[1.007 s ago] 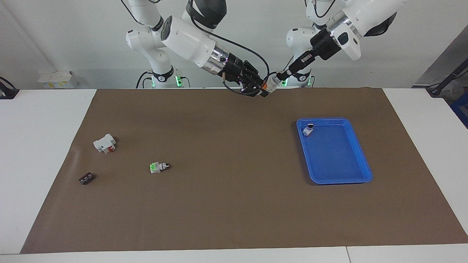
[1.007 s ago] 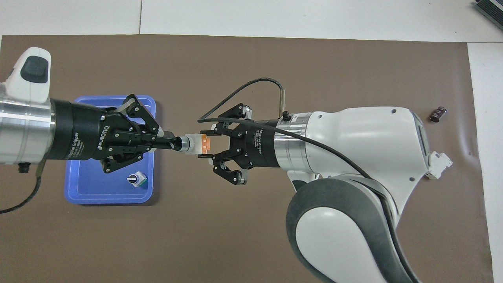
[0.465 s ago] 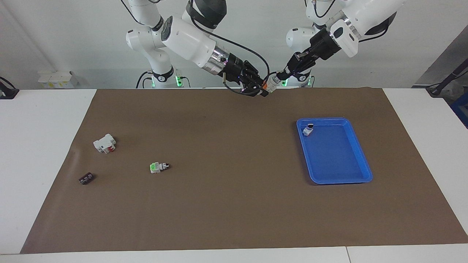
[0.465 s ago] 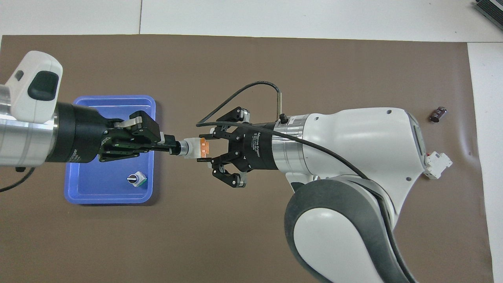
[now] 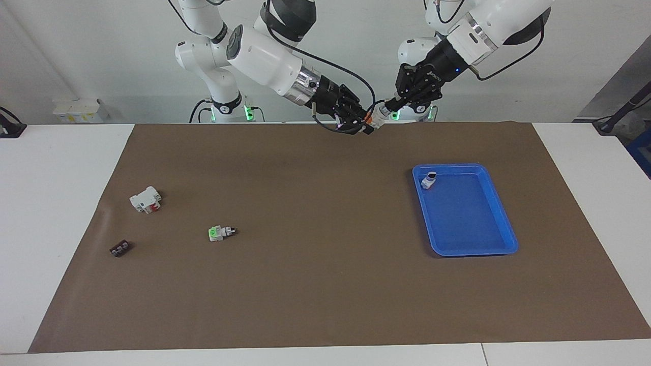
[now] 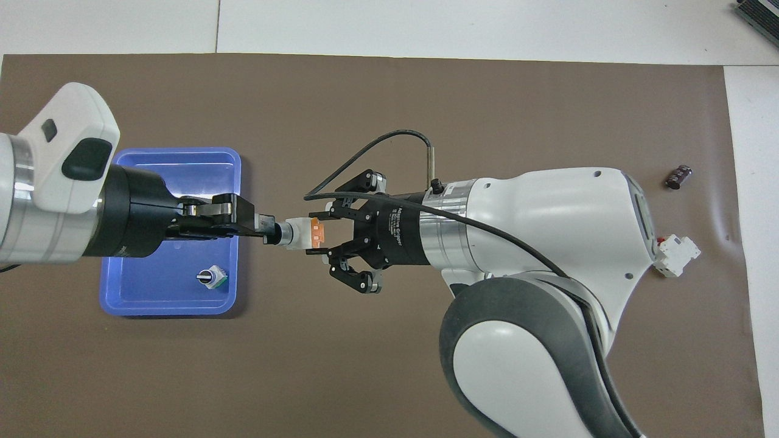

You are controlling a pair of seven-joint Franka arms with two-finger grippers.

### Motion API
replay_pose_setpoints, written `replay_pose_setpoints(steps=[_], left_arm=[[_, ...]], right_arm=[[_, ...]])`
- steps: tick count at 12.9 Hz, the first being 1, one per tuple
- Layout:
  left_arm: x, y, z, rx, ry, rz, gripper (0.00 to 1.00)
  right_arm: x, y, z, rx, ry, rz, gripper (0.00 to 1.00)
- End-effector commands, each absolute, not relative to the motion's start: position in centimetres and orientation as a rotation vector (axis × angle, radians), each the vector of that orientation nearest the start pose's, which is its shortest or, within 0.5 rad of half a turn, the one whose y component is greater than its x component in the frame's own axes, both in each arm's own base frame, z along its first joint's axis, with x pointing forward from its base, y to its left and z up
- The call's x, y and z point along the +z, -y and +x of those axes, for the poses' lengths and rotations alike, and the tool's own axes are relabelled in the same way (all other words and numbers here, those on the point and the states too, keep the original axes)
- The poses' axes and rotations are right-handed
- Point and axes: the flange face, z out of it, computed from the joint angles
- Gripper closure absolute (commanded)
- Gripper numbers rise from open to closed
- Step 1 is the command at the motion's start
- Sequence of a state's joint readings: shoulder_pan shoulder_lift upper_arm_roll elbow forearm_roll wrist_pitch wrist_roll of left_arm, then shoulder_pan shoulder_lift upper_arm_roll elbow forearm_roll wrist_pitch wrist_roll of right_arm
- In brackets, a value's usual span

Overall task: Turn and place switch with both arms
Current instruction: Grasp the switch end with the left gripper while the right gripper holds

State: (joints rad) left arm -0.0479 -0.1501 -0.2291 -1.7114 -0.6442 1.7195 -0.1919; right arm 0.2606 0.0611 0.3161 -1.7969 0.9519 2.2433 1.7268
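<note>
Left claw (image 6: 272, 231) clamps the switch (image 6: 302, 233) by its knob; right claw (image 6: 317, 233) grips its orange end — both above the mat (image 6: 389, 353).

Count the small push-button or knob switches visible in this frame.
3. The orange-faced switch is up in the air between both arms; the green-faced switch lies on the brown mat; a knob switch sits in the blue tray. None seems hidden.
</note>
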Motion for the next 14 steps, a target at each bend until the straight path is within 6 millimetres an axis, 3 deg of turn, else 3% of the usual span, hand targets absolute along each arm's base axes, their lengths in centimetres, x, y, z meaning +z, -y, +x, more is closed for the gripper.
replay_pose_setpoints(steps=[1,3,6,8,14], left_arm=[[66.5,22.5,46.2,-0.032,0.22,2.539,1.0],[66.8,22.9,46.0,0.022,0.393,2.519,1.0],[66.6,23.4,45.6,0.038,0.489,2.506,1.0],[66.5,23.2,45.7,0.09,0.659,2.469,1.0],[66.3,22.2,45.7,0.138,0.932,2.387,1.0]], right_arm=[[56.6,-34.7,51.7,0.797,-1.728,-1.564,1.0],[56.6,-34.6,51.7,0.795,-1.729,-1.563,1.0],[56.6,-34.6,51.7,0.796,-1.729,-1.562,1.0],[56.7,-34.7,51.7,0.795,-1.728,-1.564,1.0],[56.6,-34.4,51.8,0.796,-1.733,-1.558,1.0]])
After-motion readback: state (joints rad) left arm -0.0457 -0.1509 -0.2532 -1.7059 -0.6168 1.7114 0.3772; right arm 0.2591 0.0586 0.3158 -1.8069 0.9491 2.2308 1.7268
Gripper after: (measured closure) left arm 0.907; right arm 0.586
